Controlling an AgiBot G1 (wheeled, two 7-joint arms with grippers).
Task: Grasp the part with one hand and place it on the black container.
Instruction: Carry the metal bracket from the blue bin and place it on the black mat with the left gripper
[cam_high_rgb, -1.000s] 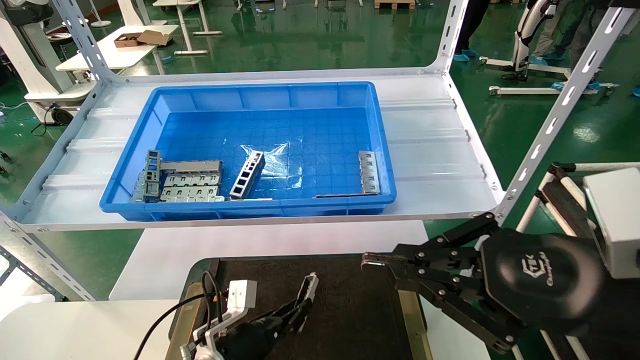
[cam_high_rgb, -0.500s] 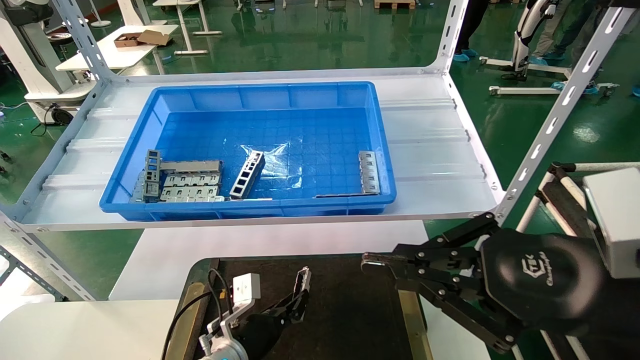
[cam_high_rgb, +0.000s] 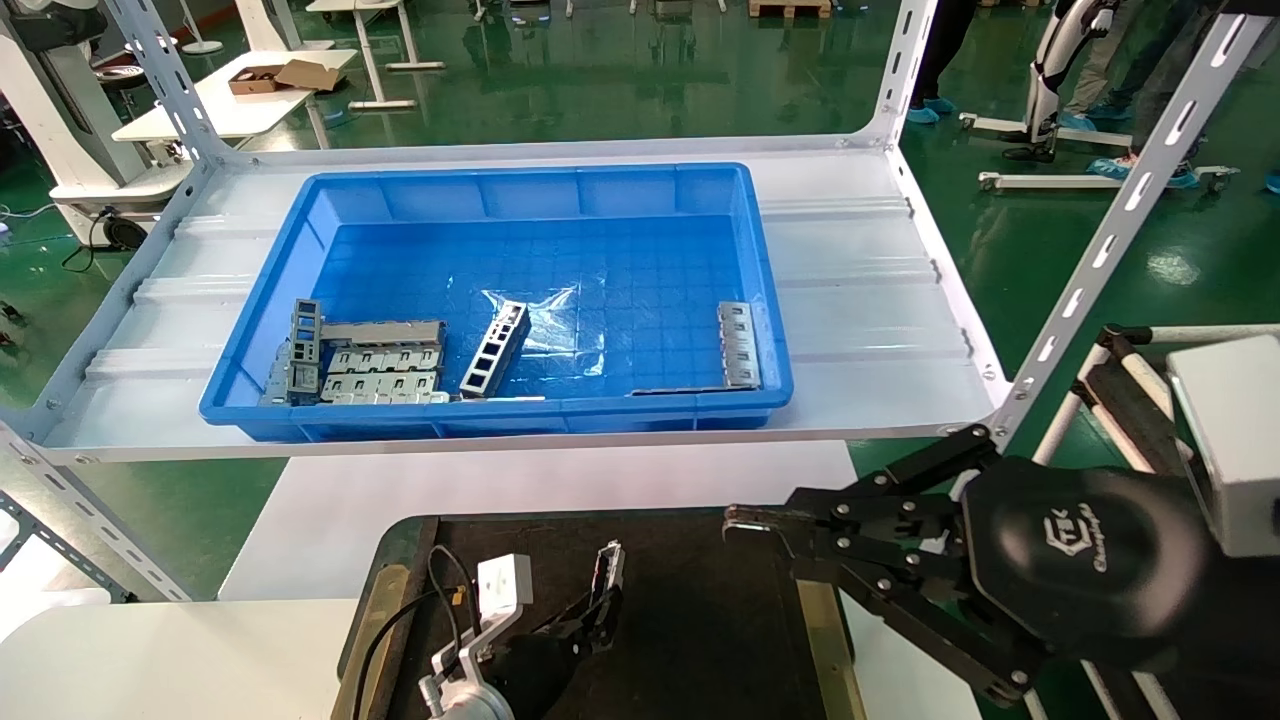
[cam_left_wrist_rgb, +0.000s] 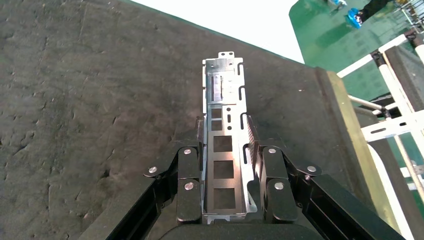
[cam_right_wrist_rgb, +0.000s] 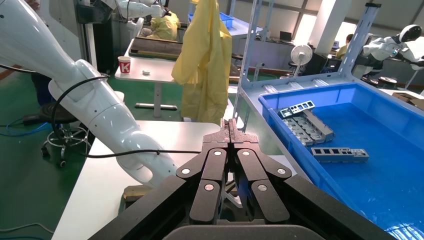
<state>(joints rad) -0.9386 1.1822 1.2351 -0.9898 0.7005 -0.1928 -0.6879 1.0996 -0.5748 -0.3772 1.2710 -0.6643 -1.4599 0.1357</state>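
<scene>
My left gripper is shut on the part, a slim silver-grey sheet-metal trough with raised rims and cutouts. In the left wrist view the part sticks out forward from between the fingers of the gripper, over the black container's felt. I cannot tell whether it touches the felt. The black container lies at the near edge, with a brass-coloured strip on its right side. My right gripper hangs shut and empty above that right edge; the right wrist view shows it too.
A deep blue bin stands on the white shelf behind. It holds a ladder-like strip, a flat tabbed strip and a pile of metal parts. Slanted shelf posts stand at the sides.
My left wrist has shifted right and the held part's tip has moved slightly left, over the black container. The grip is unchanged. The right arm has not moved.
</scene>
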